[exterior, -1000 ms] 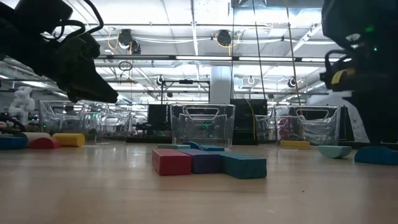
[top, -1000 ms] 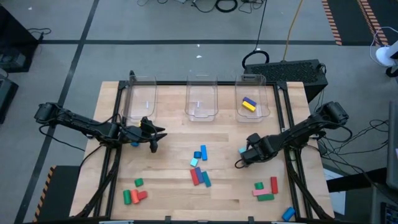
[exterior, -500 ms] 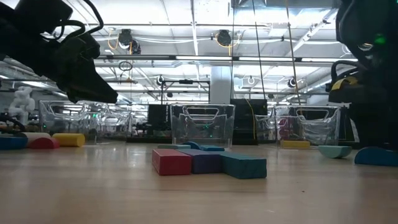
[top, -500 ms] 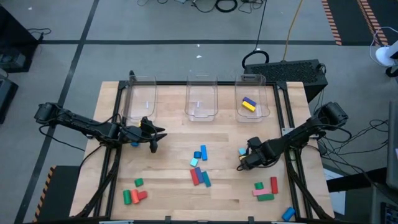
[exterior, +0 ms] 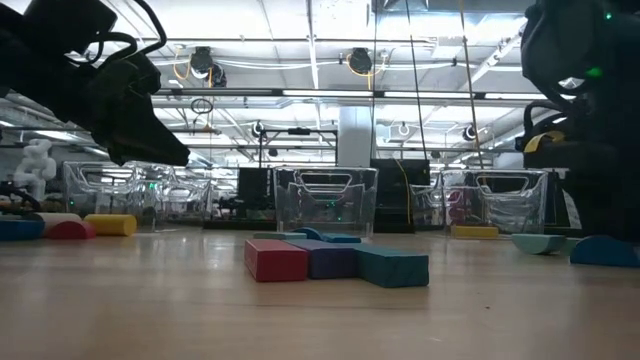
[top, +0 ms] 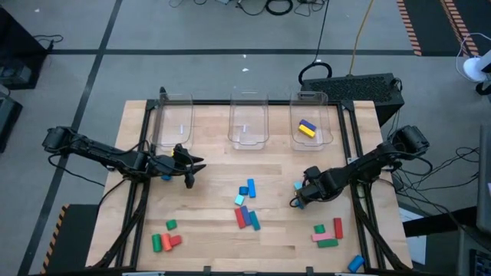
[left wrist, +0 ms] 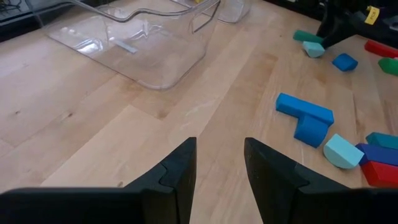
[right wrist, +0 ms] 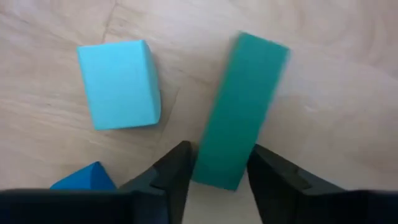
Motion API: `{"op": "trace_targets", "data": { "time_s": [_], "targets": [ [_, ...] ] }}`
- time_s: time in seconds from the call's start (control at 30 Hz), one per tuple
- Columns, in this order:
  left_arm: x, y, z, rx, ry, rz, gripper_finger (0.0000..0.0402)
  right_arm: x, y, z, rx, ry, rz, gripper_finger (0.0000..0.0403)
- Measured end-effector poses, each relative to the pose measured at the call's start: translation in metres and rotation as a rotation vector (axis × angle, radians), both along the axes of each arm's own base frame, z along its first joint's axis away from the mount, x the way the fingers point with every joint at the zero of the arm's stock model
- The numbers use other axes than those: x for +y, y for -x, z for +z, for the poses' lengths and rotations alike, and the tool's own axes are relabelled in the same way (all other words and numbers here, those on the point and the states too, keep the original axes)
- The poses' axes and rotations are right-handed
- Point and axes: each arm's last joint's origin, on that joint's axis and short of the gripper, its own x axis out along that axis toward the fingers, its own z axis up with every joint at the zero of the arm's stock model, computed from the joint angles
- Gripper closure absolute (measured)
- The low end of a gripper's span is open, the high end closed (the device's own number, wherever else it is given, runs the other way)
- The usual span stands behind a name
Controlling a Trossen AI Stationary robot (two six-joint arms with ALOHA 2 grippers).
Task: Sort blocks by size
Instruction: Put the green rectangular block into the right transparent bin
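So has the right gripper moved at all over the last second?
Barely: the right gripper dipped a little toward the table top, fingers now either side of a green bar.

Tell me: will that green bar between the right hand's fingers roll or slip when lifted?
The green bar looks flat-sided and rigid, so it probably won't roll. The right hand holds only one end, so it may pivot or droop. Its smooth faces could slip.
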Motion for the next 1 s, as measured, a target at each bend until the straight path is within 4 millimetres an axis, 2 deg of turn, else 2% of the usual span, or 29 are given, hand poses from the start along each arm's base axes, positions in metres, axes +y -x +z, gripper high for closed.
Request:
{"op": "trace_targets", "data": {
  "time_s": [0.17,0.37,0.5,1.0],
  "targets": [
    [0.0,0.0,0.0,0.0,-0.003,0.005,0.0265,0.0,0.0,0.001,-0.002,0.006,0.021,0.0307],
    [0.0,0.0,0.0,0.0,-0.003,0.005,0.0265,-0.004,-0.001,0.014,-0.025,0.101,0.046,0.0307],
    [0.0,0.0,0.0,-0.001,-0.003,0.005,0.0265,-0.006,-0.006,0.035,-0.068,0.141,0.051,0.0307],
    [0.0,0.0,0.0,-0.001,-0.002,0.005,0.0265,-0.044,-0.022,0.106,-0.218,0.245,0.194,0.0306]
  ]
}}
